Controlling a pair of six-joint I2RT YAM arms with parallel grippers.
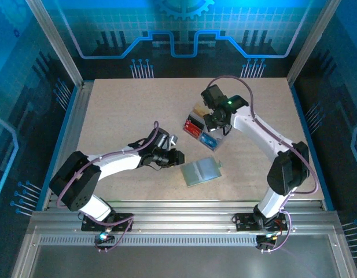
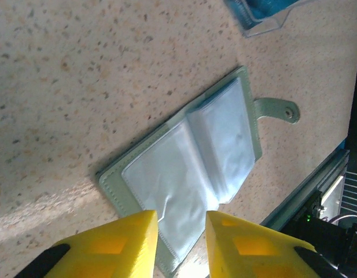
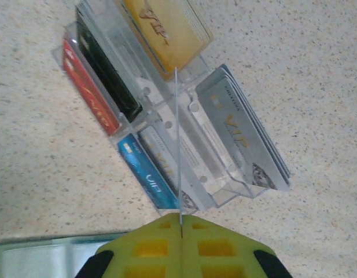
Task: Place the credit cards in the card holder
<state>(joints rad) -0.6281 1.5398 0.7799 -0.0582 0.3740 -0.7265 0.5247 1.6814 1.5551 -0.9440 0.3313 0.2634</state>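
Tabletop (image 1: 120, 110) holds one card holder (image 1: 202, 171); left pincer (image 2: 181, 231) apart, right pincer (image 3: 181, 223) clamps one card (image 3: 177, 145)

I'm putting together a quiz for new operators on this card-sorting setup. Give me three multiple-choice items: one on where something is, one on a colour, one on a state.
1. In the top view, the wallet lies:
A) between the tray and the arm bases
B) beyond the tray, at the far edge
C) inside the tray

2. The cards next to the red cards in the tray are:
A) green
B) black
C) purple

3. The wallet is:
A) snapped shut
B) standing on edge
C) open flat

Answers:
1 A, it sits nearer the bases than the tray does.
2 B, the black cards stand right beside the red ones.
3 C, its clear sleeves face up and the tab lies unfastened.
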